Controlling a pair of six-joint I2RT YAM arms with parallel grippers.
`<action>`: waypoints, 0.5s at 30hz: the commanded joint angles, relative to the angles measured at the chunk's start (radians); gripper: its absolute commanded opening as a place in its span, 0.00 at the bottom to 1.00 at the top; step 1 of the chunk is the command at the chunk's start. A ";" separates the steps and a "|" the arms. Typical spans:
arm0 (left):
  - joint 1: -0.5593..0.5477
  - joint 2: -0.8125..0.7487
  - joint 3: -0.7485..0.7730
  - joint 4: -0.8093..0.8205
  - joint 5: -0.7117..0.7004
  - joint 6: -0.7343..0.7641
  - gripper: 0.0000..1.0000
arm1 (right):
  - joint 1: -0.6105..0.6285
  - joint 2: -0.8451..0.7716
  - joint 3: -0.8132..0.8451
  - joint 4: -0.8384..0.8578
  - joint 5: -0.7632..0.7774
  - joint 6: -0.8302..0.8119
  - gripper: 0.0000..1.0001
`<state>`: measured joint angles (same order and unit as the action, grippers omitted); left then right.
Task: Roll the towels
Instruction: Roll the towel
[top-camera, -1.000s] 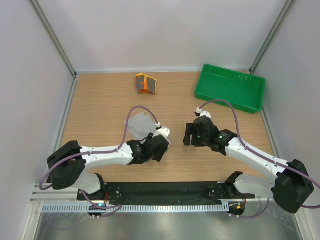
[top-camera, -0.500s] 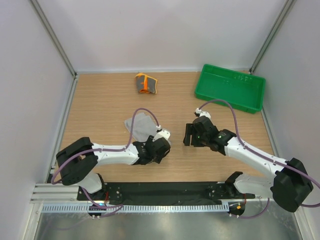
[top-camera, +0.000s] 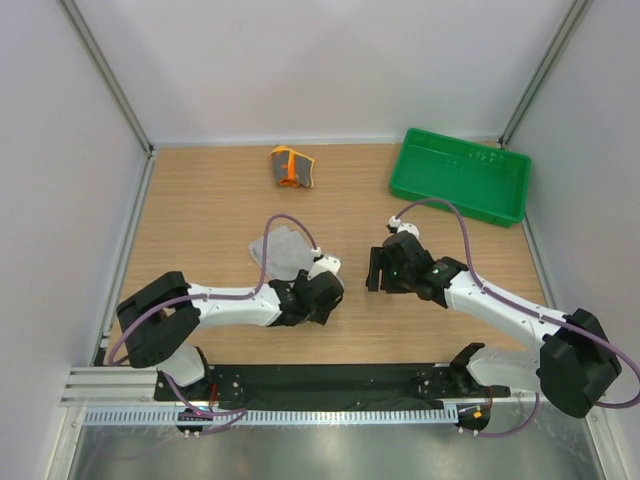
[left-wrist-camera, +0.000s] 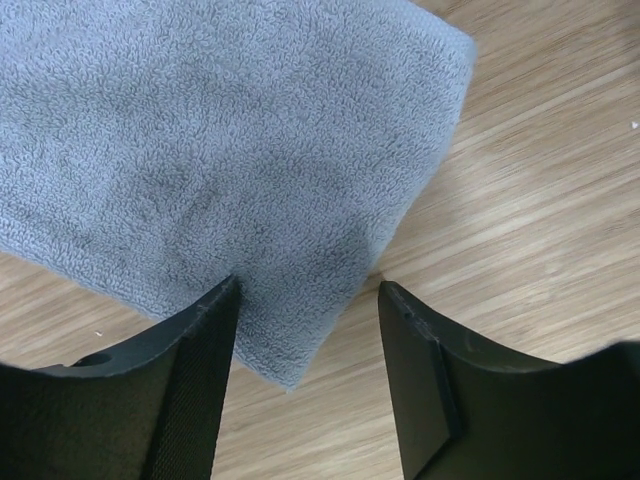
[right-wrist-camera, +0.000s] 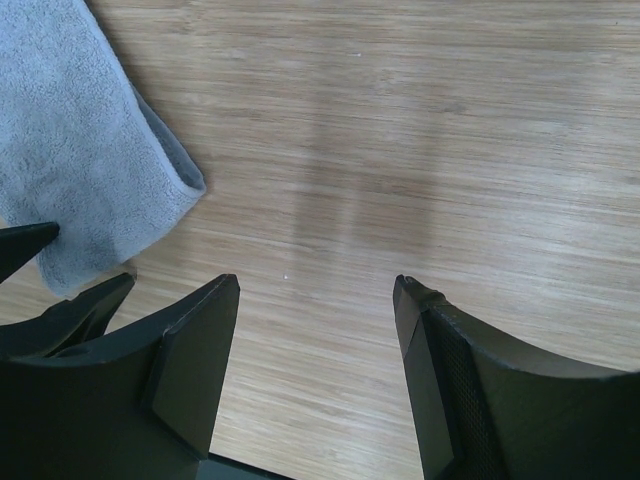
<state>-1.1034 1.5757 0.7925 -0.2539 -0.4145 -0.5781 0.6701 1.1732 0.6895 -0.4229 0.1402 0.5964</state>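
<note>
At table (top-camera: 200, 200) centre, left gripper (left-wrist-camera: 305, 295) — nearer arm — jaws open astride grey towel (left-wrist-camera: 220, 150) corner, cloth stretching ahead-left; right gripper (right-wrist-camera: 315, 290) open, empty

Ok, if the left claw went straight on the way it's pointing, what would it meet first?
Probably the grey towel: its near edge lies right ahead of the open left claw, flat on the table. How far off is unclear.

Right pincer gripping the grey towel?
No, the right pincer stands open over the wood tabletop, with the grey towel lying off to its side.
</note>
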 joint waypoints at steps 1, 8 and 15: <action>0.002 -0.009 0.042 -0.033 0.002 -0.039 0.60 | -0.004 0.003 0.007 0.033 0.015 0.002 0.70; 0.002 -0.071 0.096 -0.136 -0.081 -0.003 0.65 | -0.003 0.003 -0.002 0.038 0.021 0.000 0.70; 0.002 -0.088 0.062 -0.165 -0.081 -0.015 0.56 | -0.004 0.008 -0.004 0.044 0.019 0.002 0.70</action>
<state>-1.1038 1.5097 0.8581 -0.3969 -0.4686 -0.5911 0.6701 1.1790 0.6861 -0.4179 0.1406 0.5964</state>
